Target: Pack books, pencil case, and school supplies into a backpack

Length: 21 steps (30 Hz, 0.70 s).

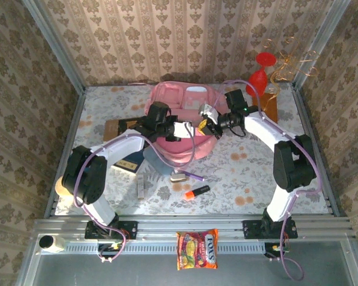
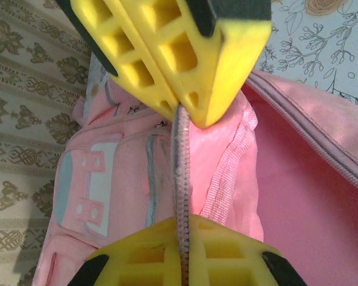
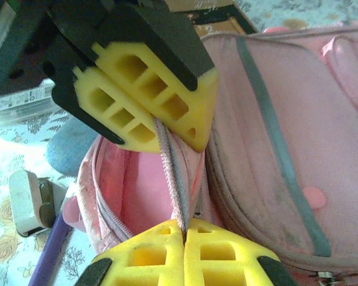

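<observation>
The table [image 1: 256, 173] is covered by a flowered cloth, and the backpack [image 1: 182, 107] is laid at its middle rear, mouth toward the arms. The zip edge [image 3: 173, 179] of that mouth is clamped by the left gripper [image 2: 184, 238] and the right gripper [image 3: 185, 235], both pressed together on it, close to each other. A navy book [image 1: 131, 162] and the pencil case [image 1: 158, 162] are seen just before the backpack. The marker [image 1: 197, 192] and pen [image 1: 194, 174] are placed nearer the arms.
</observation>
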{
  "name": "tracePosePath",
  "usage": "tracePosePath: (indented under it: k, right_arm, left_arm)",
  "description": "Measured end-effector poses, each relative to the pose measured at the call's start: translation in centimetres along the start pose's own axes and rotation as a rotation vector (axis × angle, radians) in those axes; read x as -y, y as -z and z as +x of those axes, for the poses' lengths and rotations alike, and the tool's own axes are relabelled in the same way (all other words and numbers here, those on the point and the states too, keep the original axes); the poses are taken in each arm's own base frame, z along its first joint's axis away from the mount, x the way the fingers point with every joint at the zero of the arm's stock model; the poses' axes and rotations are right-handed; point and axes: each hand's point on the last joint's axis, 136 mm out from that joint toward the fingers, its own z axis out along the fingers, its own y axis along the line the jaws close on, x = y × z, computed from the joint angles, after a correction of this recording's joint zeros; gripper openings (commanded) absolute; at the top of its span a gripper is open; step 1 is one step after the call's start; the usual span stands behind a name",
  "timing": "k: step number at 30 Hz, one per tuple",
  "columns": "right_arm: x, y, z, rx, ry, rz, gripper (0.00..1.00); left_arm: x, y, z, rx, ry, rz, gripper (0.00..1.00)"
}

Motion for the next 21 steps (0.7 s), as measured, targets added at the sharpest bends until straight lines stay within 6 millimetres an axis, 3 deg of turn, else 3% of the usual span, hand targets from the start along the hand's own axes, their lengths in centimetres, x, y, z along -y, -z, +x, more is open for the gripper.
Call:
tracePosePath:
  k: [6,15,21]
  right_arm:
    - [-0.4,0.4,-0.2,0.014,0.018,0.051,0.0]
    - [-0.2,-0.1,1.1,0.017,0.091,0.271,0.0]
    - [0.5,0.3,0.3,0.066,0.113,0.392,0.0]
  left_arm:
    - [-0.7,-0.4,0.0,-0.033,0.078,-0.033,0.07]
    - [-1.4,-2.2,0.4,-0.081,0.18,-0.113,0.01]
    - [-2.6,-2.4,0.3,-0.062,0.224,-0.176,0.02]
